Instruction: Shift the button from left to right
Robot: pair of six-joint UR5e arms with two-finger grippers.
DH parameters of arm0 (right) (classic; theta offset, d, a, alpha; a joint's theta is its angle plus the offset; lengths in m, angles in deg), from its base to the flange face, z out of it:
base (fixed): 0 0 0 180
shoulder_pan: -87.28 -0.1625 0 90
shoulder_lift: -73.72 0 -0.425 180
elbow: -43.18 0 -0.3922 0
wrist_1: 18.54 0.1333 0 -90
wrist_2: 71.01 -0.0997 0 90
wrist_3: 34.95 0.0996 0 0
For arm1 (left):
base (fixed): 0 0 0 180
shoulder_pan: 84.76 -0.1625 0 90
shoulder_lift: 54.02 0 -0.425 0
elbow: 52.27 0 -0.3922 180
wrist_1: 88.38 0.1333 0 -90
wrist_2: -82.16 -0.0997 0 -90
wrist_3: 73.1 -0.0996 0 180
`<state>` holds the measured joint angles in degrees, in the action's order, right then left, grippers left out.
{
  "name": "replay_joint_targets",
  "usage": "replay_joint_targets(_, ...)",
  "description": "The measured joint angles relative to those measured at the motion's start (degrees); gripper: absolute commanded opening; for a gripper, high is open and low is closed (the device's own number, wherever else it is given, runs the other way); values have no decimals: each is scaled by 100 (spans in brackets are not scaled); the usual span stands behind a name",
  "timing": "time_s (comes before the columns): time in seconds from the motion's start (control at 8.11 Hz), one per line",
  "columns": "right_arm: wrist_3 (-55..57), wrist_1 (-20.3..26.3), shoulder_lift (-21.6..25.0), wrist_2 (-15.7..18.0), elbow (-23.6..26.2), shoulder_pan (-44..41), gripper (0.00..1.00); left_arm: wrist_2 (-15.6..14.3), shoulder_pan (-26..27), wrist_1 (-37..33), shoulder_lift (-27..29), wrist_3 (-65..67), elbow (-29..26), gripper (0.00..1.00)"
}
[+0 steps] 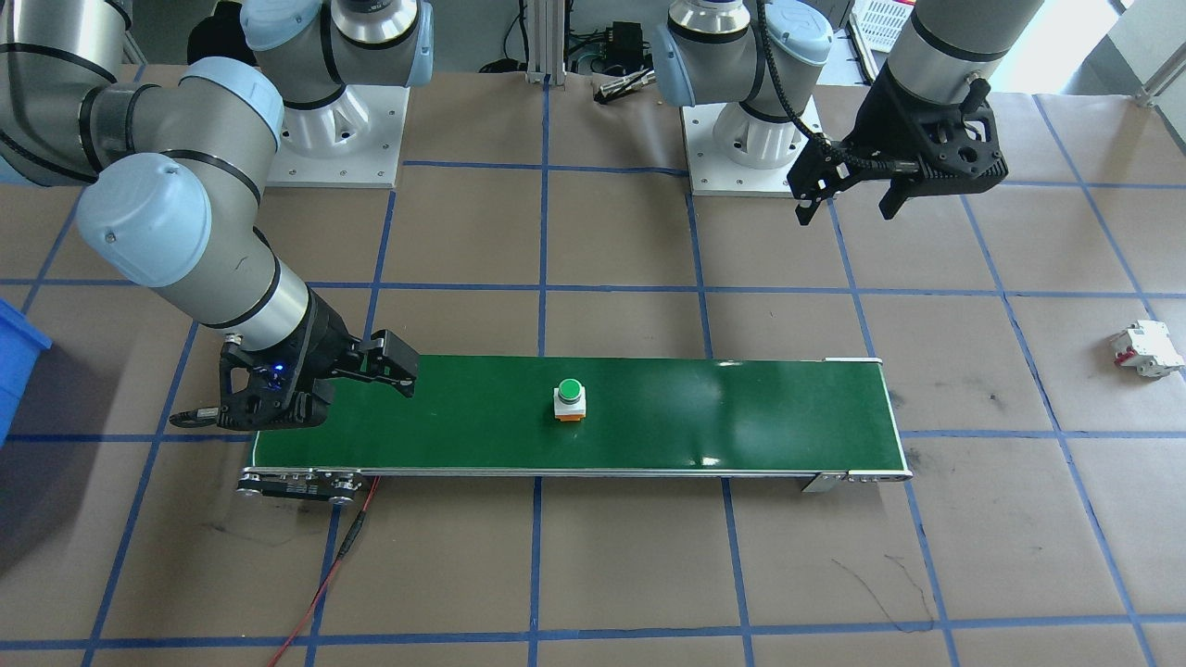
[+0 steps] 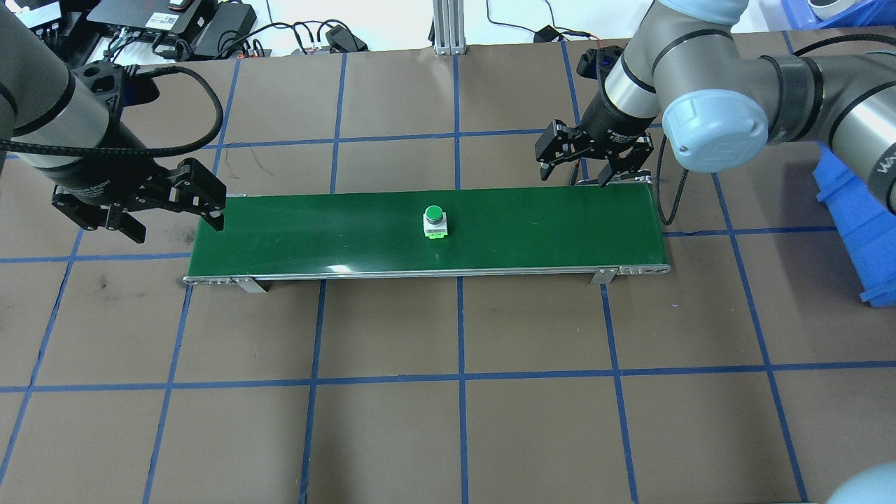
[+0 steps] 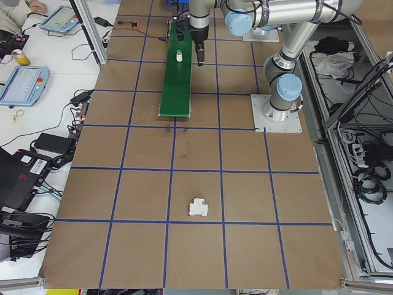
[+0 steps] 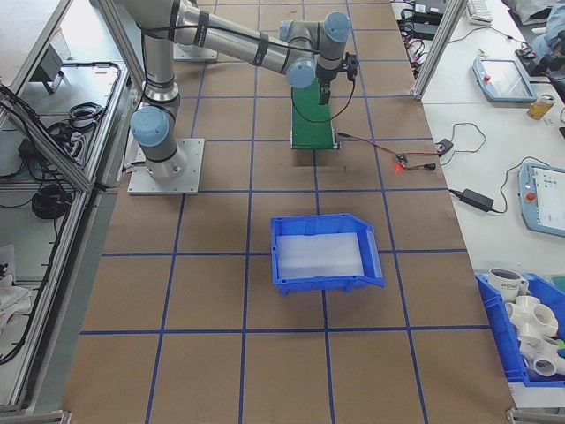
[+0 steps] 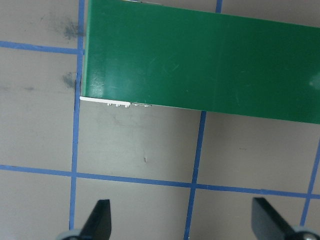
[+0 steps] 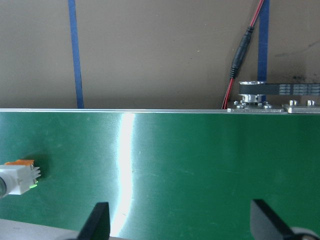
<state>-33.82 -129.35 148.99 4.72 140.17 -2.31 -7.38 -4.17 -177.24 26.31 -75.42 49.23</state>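
Button mid-belt, both my grippers spread and empty.

The button (image 1: pixel 570 400) stands upright near the middle of the green conveyor belt (image 1: pixel 741 417), which lies across the middle of the desk (image 1: pixel 602 574). My left gripper (image 2: pixel 171 217) hangs spread wide just off the belt's left end, holding nothing. My right gripper (image 2: pixel 575 166) hovers released over the belt's far edge near its right end, well apart from the button. A white block (image 1: pixel 1147 348) lies near the desk's left edge.
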Motion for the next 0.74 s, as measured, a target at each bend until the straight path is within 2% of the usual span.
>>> replay_joint_targets(0.37,599,7,8,23,18,-86,100,-15,2,25,-41,15,-11,100)
replay_joint_targets(0.74,1128,-163,-28,79,21,-358,100,-180,6,22,-101,13,-4,100)
